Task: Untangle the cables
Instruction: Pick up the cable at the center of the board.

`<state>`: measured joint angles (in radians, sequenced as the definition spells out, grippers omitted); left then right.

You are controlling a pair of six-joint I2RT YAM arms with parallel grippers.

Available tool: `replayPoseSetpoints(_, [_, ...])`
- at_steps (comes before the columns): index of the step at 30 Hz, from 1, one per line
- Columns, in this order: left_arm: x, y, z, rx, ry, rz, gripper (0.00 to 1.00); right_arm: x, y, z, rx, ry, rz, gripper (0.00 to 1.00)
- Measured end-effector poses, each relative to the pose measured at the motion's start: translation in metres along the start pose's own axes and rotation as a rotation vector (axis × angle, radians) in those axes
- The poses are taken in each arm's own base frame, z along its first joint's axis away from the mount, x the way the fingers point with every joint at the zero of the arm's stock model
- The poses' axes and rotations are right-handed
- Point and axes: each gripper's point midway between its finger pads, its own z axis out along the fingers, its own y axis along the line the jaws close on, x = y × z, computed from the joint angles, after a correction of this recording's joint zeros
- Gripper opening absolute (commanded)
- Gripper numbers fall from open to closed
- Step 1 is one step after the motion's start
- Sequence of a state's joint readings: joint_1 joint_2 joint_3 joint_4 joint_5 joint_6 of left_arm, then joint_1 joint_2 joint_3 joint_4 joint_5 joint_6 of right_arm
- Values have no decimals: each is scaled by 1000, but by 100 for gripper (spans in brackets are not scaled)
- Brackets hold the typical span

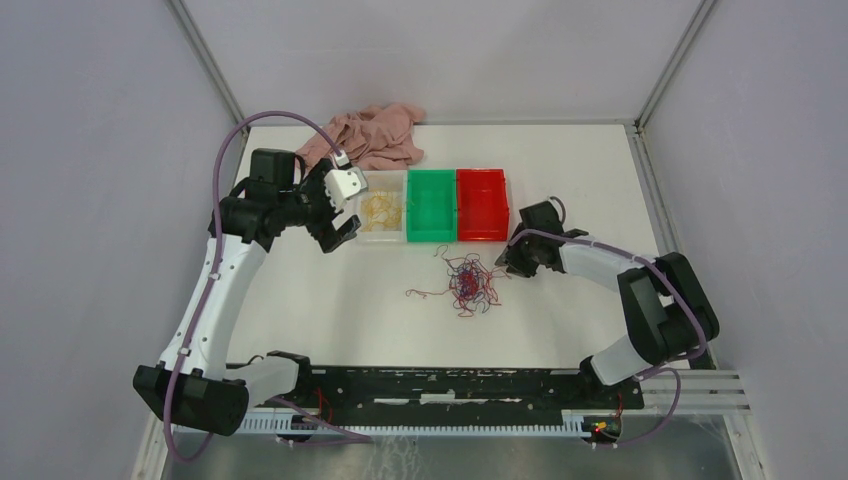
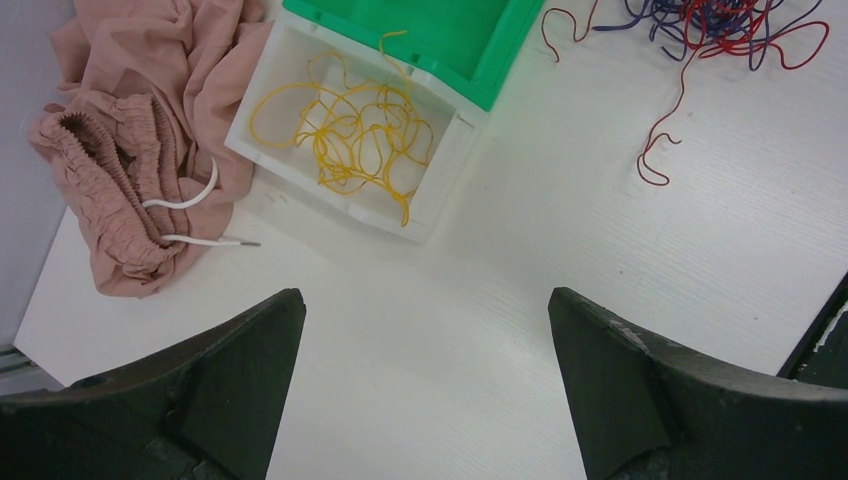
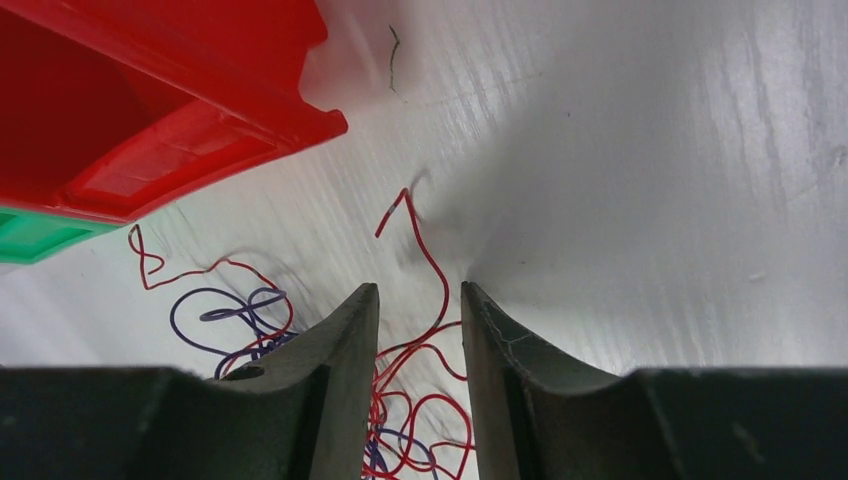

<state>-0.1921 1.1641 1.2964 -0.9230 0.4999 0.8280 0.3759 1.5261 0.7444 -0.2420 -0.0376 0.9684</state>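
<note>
The cables form a small red and purple tangle [image 1: 470,283] on the white table in front of the bins. Several yellow cables [image 1: 382,212] lie in the white bin [image 1: 383,238]; they also show in the left wrist view [image 2: 350,135]. My left gripper [image 1: 343,232] is wide open and empty, hovering above the table just near of the white bin [image 2: 425,300]. My right gripper [image 1: 513,257] is low at the tangle's right edge, its jaws narrowly apart [image 3: 420,290], with red strands [image 3: 432,262] running through the gap. Purple loops [image 3: 225,310] lie to its left.
A green bin [image 1: 430,205] and a red bin [image 1: 481,203] stand in a row right of the white bin. A pink garment [image 1: 375,135] with a white drawstring [image 2: 190,200] lies at the back left. A loose red strand [image 2: 665,140] trails from the tangle.
</note>
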Motion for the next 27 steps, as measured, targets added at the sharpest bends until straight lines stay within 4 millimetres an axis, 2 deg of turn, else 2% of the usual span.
replayPoseSetpoints(9, [3,-2,1,7,7,-5,99,-3,5,8,-17,-4,-1,0])
replayPoseSetpoints(14, [4,-3,2,9,9,-7,99,-7,8,1,-28,-22,-18,0])
replayPoseSetpoints(17, [5,-4,2,13,13,-10,99,-16,16,-18,-62,-72,-36,0])
replayPoseSetpoints(27, [9,-8,2,18,17,-14,99,-54,49,-135,-247,-321,-115,0])
